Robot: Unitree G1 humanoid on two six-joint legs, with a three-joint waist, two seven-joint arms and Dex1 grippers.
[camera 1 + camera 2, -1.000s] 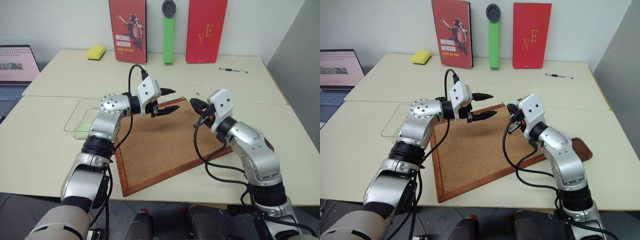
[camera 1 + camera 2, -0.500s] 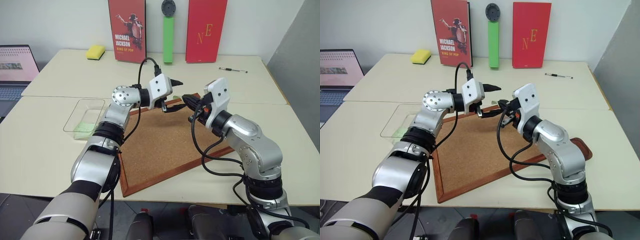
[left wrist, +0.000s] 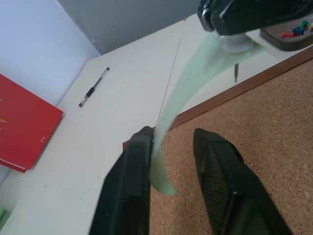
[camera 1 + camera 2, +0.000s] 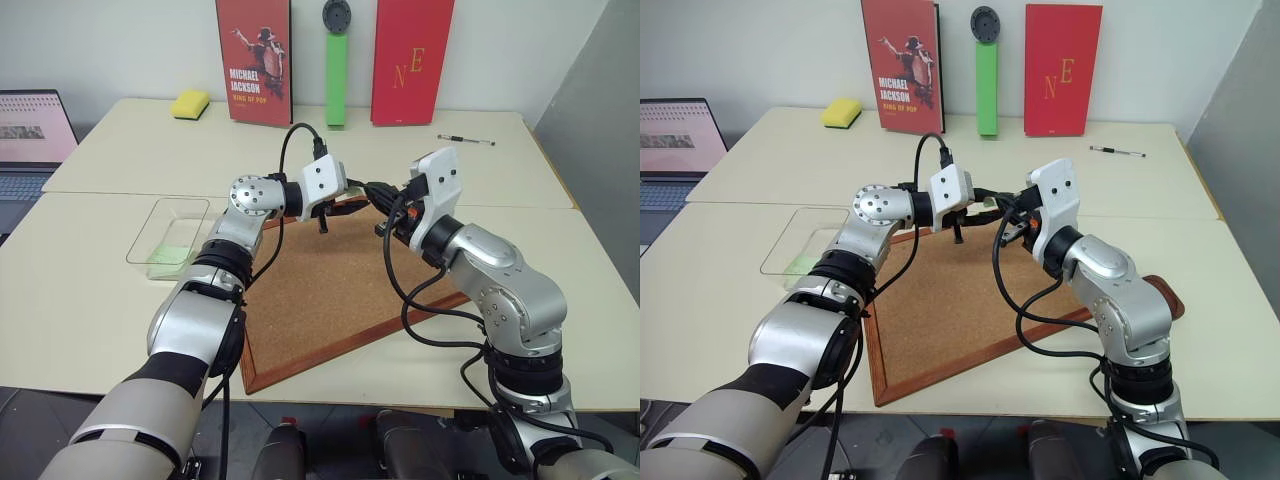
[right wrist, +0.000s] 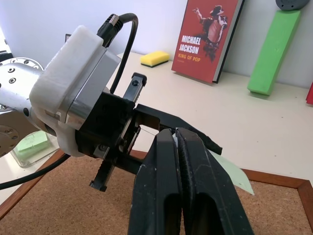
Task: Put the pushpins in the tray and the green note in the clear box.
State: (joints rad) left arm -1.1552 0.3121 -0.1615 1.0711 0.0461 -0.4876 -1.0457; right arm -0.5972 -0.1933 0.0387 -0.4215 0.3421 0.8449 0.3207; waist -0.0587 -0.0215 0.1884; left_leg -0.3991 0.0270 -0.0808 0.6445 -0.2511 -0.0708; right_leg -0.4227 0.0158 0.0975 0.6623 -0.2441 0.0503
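Fingers of the right gripper [image 5: 177, 142] pinch a white pushpin stuck through one end of the green note [image 3: 188, 81], its length stretching across to the left gripper [image 3: 172, 142], whose half-closed fingers flank the other end above the cork board's [image 4: 330, 290] far edge, having been wider apart a moment earlier.
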